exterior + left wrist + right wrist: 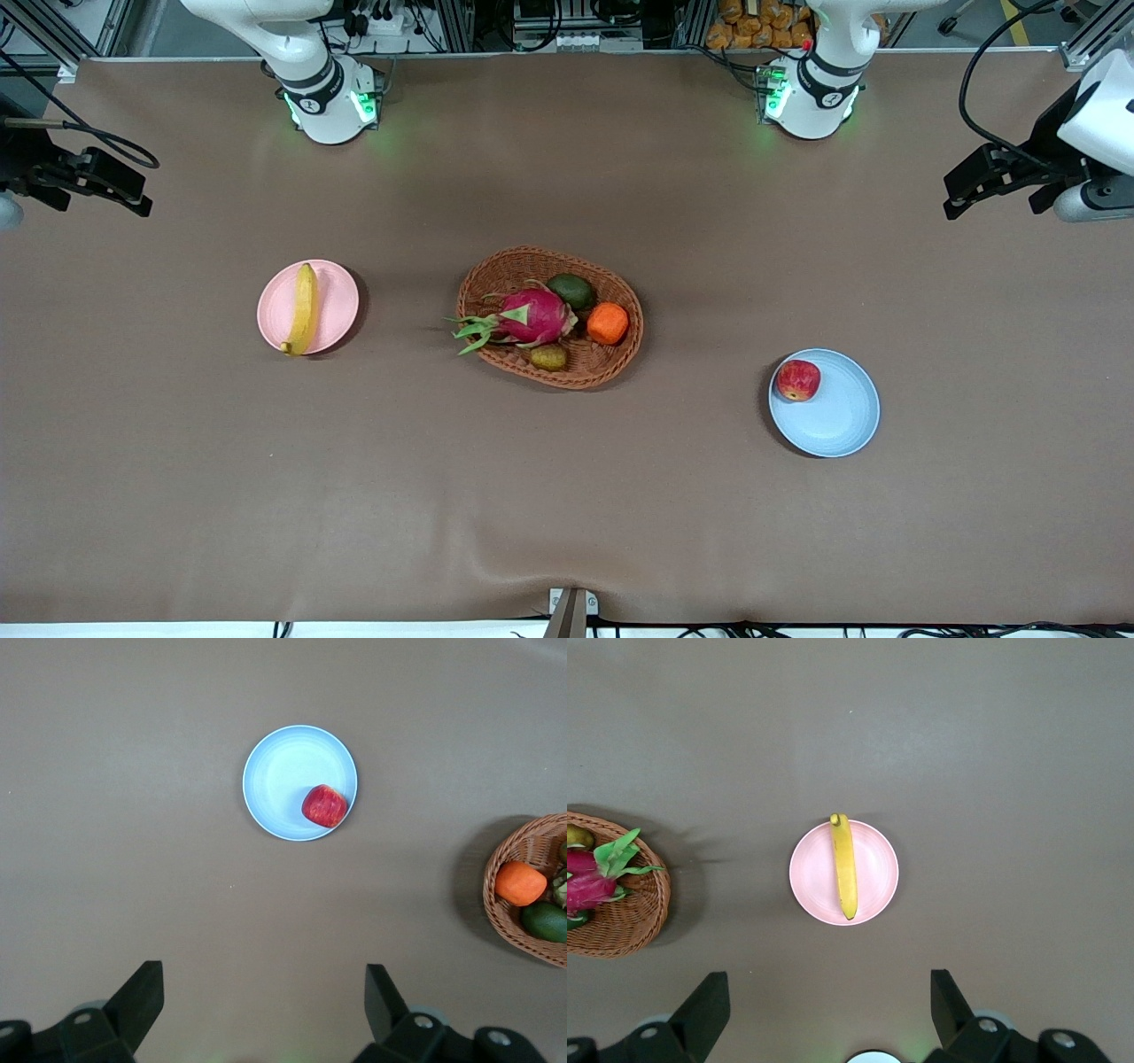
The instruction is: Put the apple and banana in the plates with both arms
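The red apple (798, 379) lies in the pale blue plate (837, 421), at the plate's edge toward the basket; both also show in the left wrist view, apple (325, 805) and plate (282, 780). The yellow banana (304, 309) lies across the pale pink plate (332, 306); both show in the right wrist view, banana (845, 865) and plate (875, 870). My left gripper (961, 197) (264, 979) is open and empty, high over the left arm's end of the table. My right gripper (133, 197) (828, 983) is open and empty, high over the right arm's end.
An oval woven basket (496, 270) stands mid-table between the plates. It holds a pink dragon fruit (532, 317), an orange fruit (608, 322), a green fruit (571, 290) and a kiwi (548, 357). The arm bases (328, 102) (811, 93) stand at the table's back edge.
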